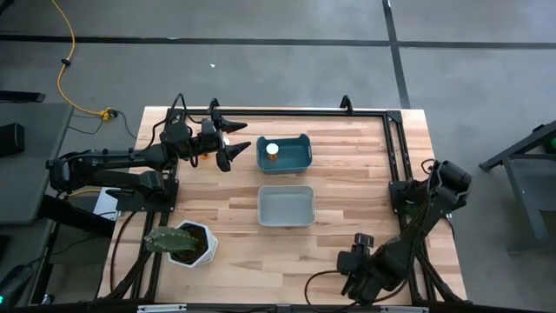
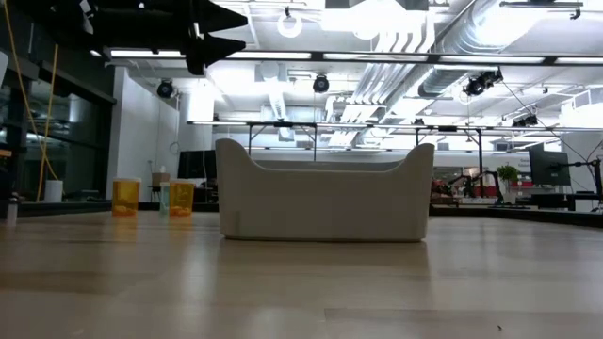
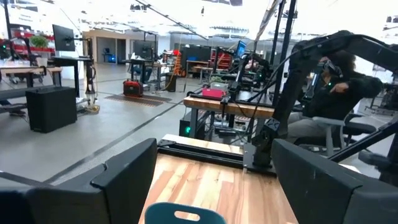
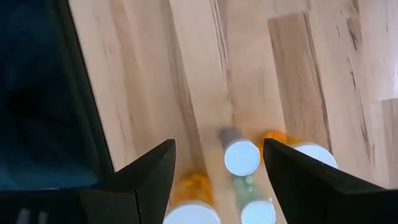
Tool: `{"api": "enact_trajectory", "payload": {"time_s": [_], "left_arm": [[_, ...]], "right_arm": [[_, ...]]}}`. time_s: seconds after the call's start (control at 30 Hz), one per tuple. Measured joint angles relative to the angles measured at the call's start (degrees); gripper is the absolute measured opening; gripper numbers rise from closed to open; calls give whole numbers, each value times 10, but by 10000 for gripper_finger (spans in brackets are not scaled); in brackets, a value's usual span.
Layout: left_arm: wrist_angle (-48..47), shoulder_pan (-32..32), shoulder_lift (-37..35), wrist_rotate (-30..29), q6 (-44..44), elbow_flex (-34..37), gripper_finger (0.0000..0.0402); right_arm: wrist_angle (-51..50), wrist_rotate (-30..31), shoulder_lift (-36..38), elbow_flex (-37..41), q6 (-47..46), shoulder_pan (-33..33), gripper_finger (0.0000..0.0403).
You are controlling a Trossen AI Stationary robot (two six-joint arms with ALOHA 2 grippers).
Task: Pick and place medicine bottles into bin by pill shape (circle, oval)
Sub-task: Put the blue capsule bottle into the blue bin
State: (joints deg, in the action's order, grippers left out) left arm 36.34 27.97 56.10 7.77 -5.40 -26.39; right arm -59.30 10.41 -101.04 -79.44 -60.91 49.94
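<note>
One medicine bottle [image 1: 272, 150] with a white cap stands in the blue bin [image 1: 295, 161]. My left gripper [image 1: 239, 145] is open and raised, level, just left of that bin. It shows high in the low view [image 2: 226, 28] and in its wrist view [image 3: 214, 146]. My right gripper [image 1: 356, 252] is open near the table's near edge. In its wrist view [image 4: 217, 146] several white-capped bottles, among them a pale one [image 4: 241, 157] and an orange one [image 4: 193, 190], stand on the wood below its spread fingers. The low view shows two orange bottles [image 2: 125, 196] [image 2: 181, 197] at the left.
An empty grey-white bin [image 1: 286, 209] stands mid-table, nearer than the blue bin, and fills the middle of the low view [image 2: 320, 193]. A white hexagonal plant pot [image 1: 201, 246] stands at the near left. A black frame [image 1: 395, 148] runs along the table's far and right edges. A seated person [image 3: 336, 81] is beyond the table.
</note>
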Motion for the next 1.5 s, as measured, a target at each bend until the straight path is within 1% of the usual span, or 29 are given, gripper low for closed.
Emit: {"api": "enact_trajectory", "payload": {"time_s": [0.17,0.33,0.57,0.93,1.5], "left_arm": [[0,-5,0,-1,-4,0,307],[0,-22,2,-4,-4,0,307],[0,-40,2,-39,13,0,307],[0,-41,2,-42,20,0,307],[-1,-41,2,-41,16,0,307]], "right_arm": [[-14,-30,-11,0,3,-1,236],[-20,-30,-21,0,10,-1,236],[-21,-30,-42,1,34,-2,236],[-26,-35,-60,1,49,-4,236],[-26,-46,-60,1,40,-5,236]]}}
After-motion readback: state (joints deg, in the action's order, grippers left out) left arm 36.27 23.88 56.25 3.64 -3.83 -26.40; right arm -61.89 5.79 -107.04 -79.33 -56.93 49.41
